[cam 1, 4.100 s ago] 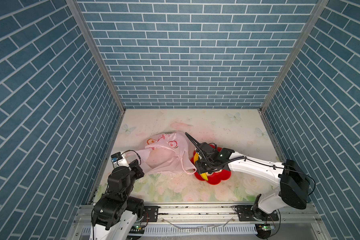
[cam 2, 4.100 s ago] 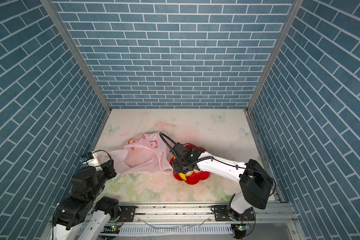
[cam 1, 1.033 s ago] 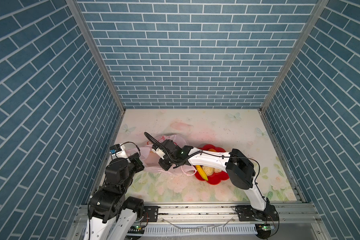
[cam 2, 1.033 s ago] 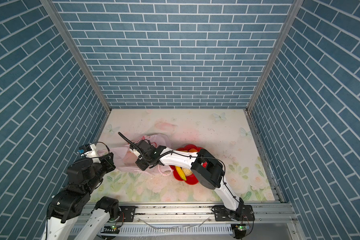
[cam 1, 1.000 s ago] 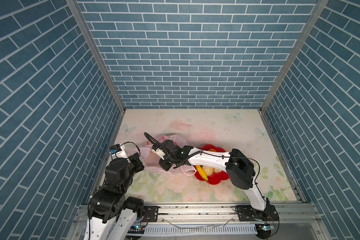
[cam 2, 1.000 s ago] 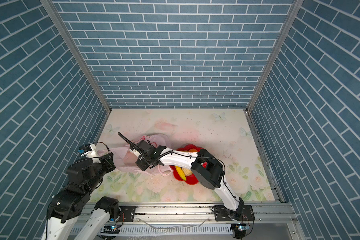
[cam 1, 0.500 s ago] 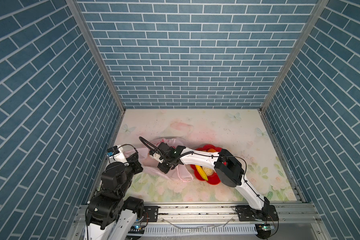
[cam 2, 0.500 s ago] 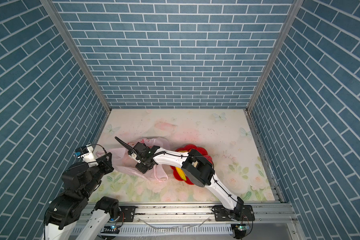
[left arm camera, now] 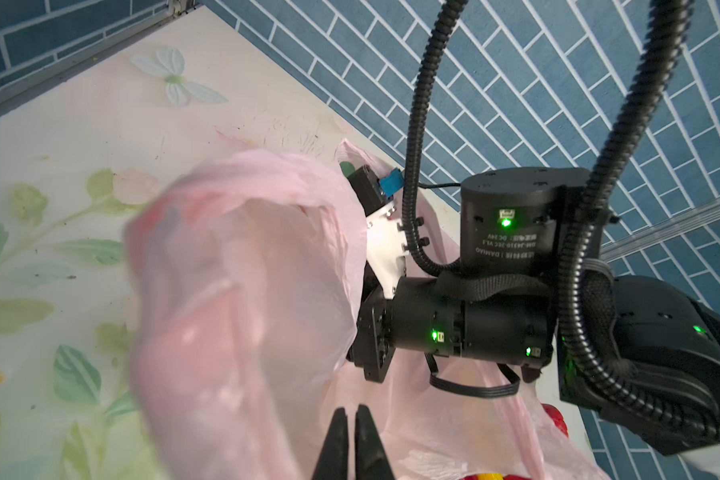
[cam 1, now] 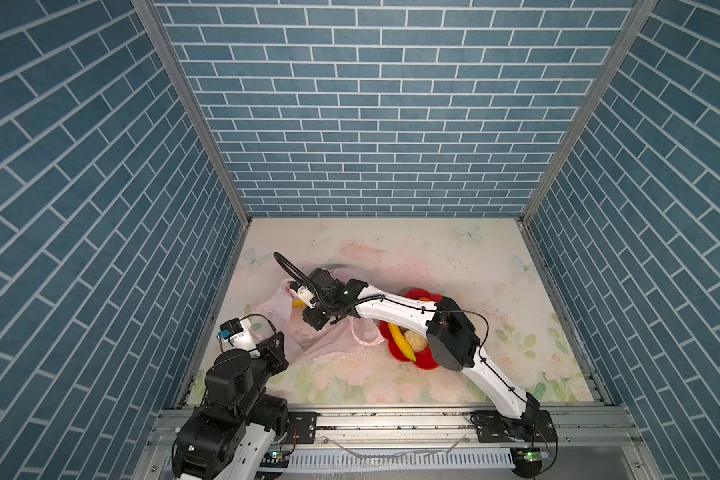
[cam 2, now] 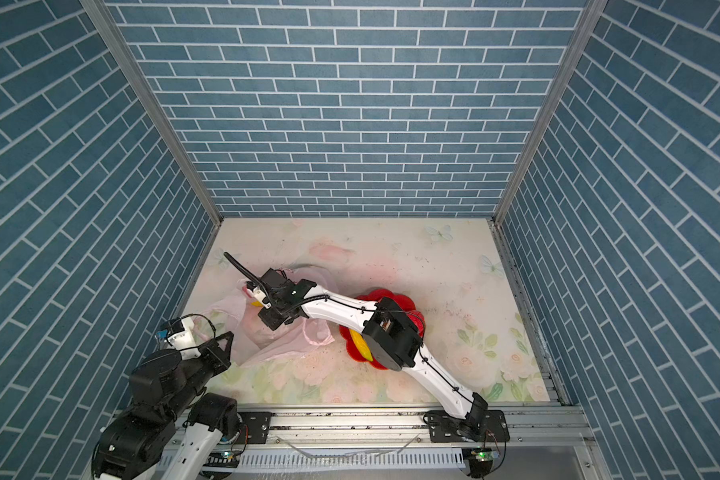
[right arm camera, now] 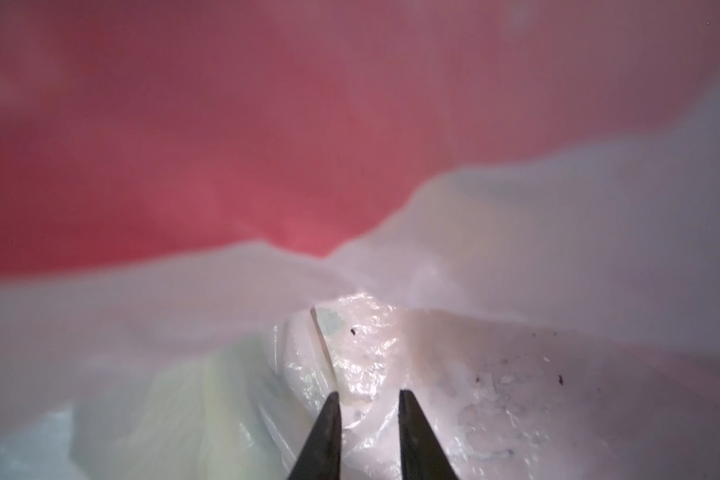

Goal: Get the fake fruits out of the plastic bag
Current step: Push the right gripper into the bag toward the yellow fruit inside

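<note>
Bag-emptying on a floral-printed table, with the right arm reaching into the bag.
Thin pale-pink translucent plastic bag (cam 1: 337,336) lies crumpled toward the left edge of the table (cam 1: 495,257). Its near-left side is pulled taut up to the left gripper (left arm camera: 351,411), whose jaws are pressed together on the film. The right gripper (right arm camera: 367,394) is inside the bag's mouth, its jaws a narrow way apart with nothing between them and the tips close to crinkled film. A yellow toy fruit (cam 1: 297,303) shows inside the bag, just beside the right wrist. Just right of the bag, toward the near edge, a red flower-shaped plastic bowl (cam 1: 420,365) holds a yellow green-tipped toy banana (cam 1: 400,343), a cream bumpy toy fruit (cam 1: 416,340) and an orange toy fruit (cam 1: 424,298) partly hidden by the arm.
</note>
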Controlling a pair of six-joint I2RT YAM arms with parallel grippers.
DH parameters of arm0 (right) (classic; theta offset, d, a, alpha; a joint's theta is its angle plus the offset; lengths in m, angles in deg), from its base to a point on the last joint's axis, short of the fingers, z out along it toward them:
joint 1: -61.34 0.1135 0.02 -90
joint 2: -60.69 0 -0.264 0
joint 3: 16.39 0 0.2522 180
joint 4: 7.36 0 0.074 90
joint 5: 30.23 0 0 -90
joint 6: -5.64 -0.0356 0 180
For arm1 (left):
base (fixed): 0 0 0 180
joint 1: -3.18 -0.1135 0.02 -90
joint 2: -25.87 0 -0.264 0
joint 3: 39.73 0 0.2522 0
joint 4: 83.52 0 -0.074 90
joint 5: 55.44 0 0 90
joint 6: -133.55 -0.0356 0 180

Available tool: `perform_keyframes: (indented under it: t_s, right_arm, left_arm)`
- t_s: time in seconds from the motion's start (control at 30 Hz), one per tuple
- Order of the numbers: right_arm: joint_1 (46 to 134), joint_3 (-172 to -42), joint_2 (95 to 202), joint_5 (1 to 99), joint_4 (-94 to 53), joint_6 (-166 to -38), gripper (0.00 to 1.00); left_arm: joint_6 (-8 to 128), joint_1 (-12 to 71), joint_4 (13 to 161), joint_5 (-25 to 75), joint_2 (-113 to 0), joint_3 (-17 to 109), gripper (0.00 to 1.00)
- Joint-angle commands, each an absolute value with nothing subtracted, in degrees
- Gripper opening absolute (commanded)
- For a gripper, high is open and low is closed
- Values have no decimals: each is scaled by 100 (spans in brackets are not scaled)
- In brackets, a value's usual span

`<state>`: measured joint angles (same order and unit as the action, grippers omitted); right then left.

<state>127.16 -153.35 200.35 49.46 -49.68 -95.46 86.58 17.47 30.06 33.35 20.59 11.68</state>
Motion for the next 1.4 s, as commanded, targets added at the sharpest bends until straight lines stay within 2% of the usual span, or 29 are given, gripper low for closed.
perform_keyframes:
  t_s: [0.0,0.33,0.63,0.83,1.1,1.37]
  right_arm:
    - [12698,-15699,20258,4915,-4862,-9824,30]
    - [12591,-15838,20416,5055,-4410,-10331,57]
    - [12481,-15950,20643,5254,-3607,-11217,76]
    - [12428,-16369,20979,4950,-3367,-11623,79]
    - [12453,-16227,20994,4531,-2879,-11785,80]
    - [12449,-15263,20292,5103,-2763,-11361,78]
  left_arm:
    - [8890,1769,2614,3135,2160,1207,9]
    - [8943,1768,2436,3018,2076,1276,8]
    - [8931,1768,2357,2857,2096,1298,6]
    - [8821,1768,2428,2688,2082,1298,5]
    - [8822,1771,2511,2779,1947,1320,4]
    - [8533,1768,2750,3070,1366,1660,4]
